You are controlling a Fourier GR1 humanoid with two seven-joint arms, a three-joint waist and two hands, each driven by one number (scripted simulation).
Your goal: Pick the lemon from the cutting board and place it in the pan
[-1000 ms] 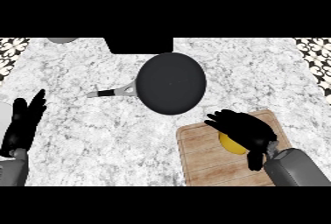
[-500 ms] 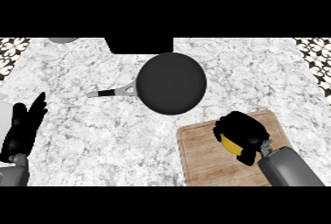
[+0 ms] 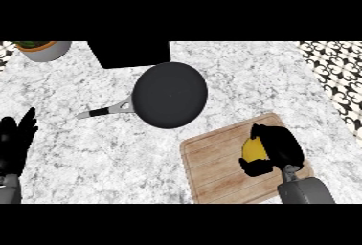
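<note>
At the left edge of the grey-white marble counter (image 3: 233, 72) the left hand (image 3: 16, 143) rests, fingers straight and up, holding nothing. A small pot with a green plant (image 3: 42, 49) stands at the far left corner. Next, towards the middle, lies the round black pan with a silver-and-black handle (image 3: 170, 94); the handle points to the left, and the inside shows nothing in it.

Near the front right corner lies the light-brown wooden cutting board (image 3: 212, 162). The yellow oval lemon (image 3: 253, 149) is over the right part of the board, still not in the pan.

Handling, as I judge: the lemon is light and quite stiff, but the skin is smooth and the shape round, so it can roll or slip out. Best to take it around the middle, fingers on one side and thumb on the opposite.

The right hand (image 3: 279, 150) is curled around the lemon, fingers over the top and right side, thumb approx. below it, so it is closed on the fruit. Whether the lemon is lifted or touches the board, I cannot tell.
</note>
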